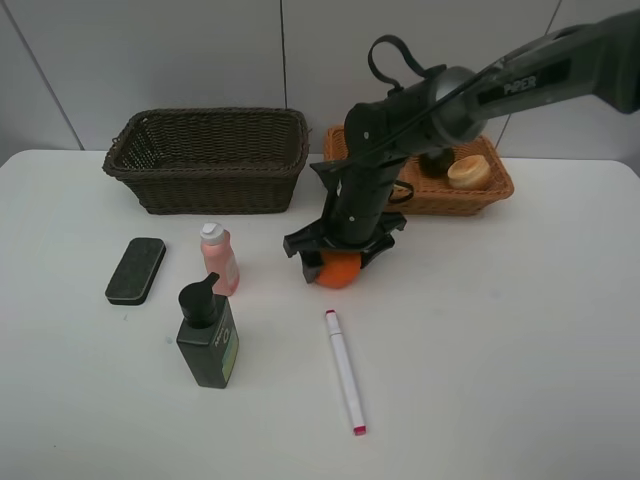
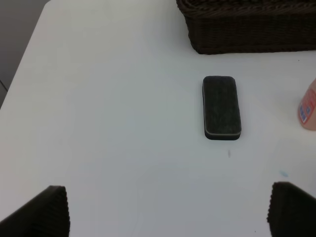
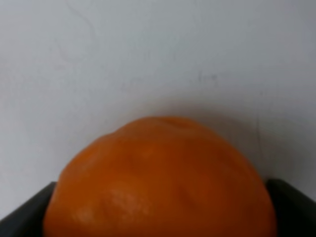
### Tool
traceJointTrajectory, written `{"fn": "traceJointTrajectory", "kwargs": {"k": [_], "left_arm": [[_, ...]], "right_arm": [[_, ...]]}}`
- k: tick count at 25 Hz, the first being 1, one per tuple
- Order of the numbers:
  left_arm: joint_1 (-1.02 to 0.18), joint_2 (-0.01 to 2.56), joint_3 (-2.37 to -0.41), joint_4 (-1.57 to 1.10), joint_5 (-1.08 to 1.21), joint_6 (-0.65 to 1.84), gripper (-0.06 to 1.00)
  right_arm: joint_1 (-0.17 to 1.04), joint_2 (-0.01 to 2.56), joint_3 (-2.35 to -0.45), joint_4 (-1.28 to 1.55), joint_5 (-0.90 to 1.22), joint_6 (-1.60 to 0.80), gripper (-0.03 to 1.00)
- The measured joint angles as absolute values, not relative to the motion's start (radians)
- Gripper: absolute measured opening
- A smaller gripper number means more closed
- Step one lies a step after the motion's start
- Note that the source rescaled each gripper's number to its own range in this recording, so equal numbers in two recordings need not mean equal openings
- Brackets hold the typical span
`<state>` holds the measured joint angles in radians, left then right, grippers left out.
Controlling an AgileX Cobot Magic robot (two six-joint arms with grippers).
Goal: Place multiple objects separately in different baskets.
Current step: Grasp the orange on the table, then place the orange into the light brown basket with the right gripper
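The orange (image 1: 338, 271) rests on the white table near the middle, and my right gripper (image 1: 340, 258) comes straight down over it. In the right wrist view the orange (image 3: 163, 182) fills the space between the two fingers, which sit tight against its sides. My left gripper (image 2: 168, 212) hangs open over bare table, a short way from the black eraser block (image 2: 221, 107). The dark brown basket (image 1: 210, 116) stands at the back left. The light orange-tan basket (image 1: 492, 190) at the back right holds a pale round item (image 1: 468, 172) and a dark one (image 1: 436, 160).
On the table's left part lie the eraser block (image 1: 135, 270), the pink bottle (image 1: 219, 260) and the dark-green pump bottle (image 1: 208, 340). The white marker (image 1: 344, 370) lies in front of the orange. An edge of the pink bottle (image 2: 308, 108) shows in the left wrist view.
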<state>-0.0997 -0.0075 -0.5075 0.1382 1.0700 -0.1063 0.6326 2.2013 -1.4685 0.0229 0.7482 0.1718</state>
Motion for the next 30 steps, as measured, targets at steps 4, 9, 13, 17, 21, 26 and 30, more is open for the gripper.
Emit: {"fn": "traceJointTrajectory", "kwargs": {"k": [4, 9, 13, 17, 21, 26, 30], "left_arm": [[-0.1, -0.007, -0.508, 0.138, 1.07, -0.106, 1.0], [-0.1, -0.007, -0.508, 0.138, 1.07, -0.106, 1.0], [-0.1, -0.007, -0.508, 0.138, 1.07, -0.106, 1.0], [-0.1, -0.007, -0.508, 0.138, 1.07, -0.106, 1.0], [-0.1, -0.007, -0.508, 0.138, 1.07, -0.106, 1.0], [-0.1, -0.007, -0.508, 0.138, 1.07, -0.106, 1.0], [-0.1, -0.007, -0.508, 0.138, 1.07, -0.106, 1.0]], "right_arm": [[0.633, 2.201, -1.469, 0.023, 0.749, 0.172, 0.85], [0.633, 2.201, -1.469, 0.023, 0.75, 0.172, 0.85], [0.633, 2.195, -1.468, 0.023, 0.762, 0.172, 0.85], [0.633, 2.126, -1.465, 0.021, 0.786, 0.172, 0.85], [0.631, 2.006, -1.465, 0.0, 0.814, 0.172, 0.85], [0.593, 1.885, -1.465, -0.065, 0.811, 0.172, 0.85], [0.54, 1.86, -1.49, -0.106, 0.804, 0.172, 0.85]]}}
